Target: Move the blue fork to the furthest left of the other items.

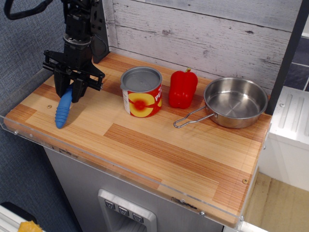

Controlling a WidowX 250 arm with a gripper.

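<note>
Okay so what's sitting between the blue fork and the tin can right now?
Nothing; only bare wooden tabletop separates the blue fork from the tin can, shown in the single camera view.
</note>
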